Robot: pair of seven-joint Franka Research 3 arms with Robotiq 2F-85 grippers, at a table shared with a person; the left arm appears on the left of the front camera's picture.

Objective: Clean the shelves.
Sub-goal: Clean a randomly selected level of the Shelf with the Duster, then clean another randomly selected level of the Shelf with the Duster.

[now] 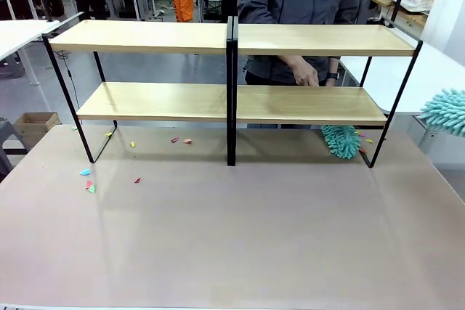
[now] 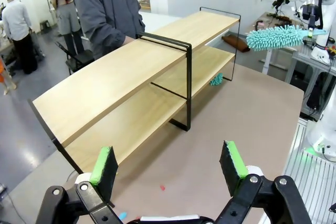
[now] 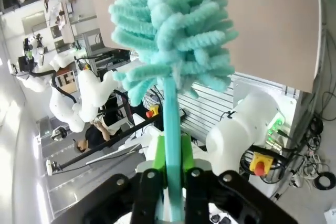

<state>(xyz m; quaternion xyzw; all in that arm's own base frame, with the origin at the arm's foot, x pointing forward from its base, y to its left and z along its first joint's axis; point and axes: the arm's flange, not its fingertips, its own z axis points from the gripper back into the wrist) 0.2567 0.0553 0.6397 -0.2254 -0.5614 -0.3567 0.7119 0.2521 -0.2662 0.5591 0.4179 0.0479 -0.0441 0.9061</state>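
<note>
Teal chenille duster (image 1: 445, 110) at the three o'clock edge of the front view, handle pinched tight between the pressed-together green pads of the right gripper (image 3: 172, 161), fringe pointing away from the wrist. Left gripper (image 2: 168, 162) spread wide and holding nothing, high over the table and looking along the shelves (image 1: 160, 101). Shelves across the far half of the table from nine to three o'clock: two joined racks, upper and lower boards bare. Judged step: bring the held duster in from the right onto a board. To do it well, come in level with the board, lay the fringe flat rather than poking with the tip, sweep lengthwise in one long pass toward the black centre post, then lift over it. Press lightly, for fear of sliding or tipping such thin frames. Mind the person's hand (image 1: 305, 74) between the two right-hand boards at about one o'clock from centre, and the second teal duster (image 1: 340, 140) showing beneath the lower board toward three o'clock; keep well apart from both. Brown tabletop (image 1: 240, 237) smooth and matte, with small coloured paper scraps (image 1: 88, 184) scattered at eight to nine o'clock near the left rack's foot and a few more by the second duster. White tables (image 1: 18, 34) at ten and two o'clock, a cardboard box (image 1: 36, 125) on the floor at nine, other people standing at twelve in a busy workshop.
</note>
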